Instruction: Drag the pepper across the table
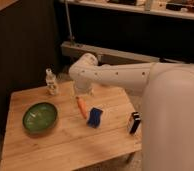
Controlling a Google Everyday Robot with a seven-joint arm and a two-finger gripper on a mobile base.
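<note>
Where the white arm bends down over the table (65, 145), the gripper (83, 92) hangs at the far end of the pepper (82, 107), close above its upper tip; whether the claw is clenched or released cannot be told. The pepper lies flat near the table's middle, between the green bowl (40, 118) and the blue block (95, 116), just beside the block.

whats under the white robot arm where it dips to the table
The slender orange pepper on the light wooden table, its far end at the gripper; the white arm hides none of it.
</note>
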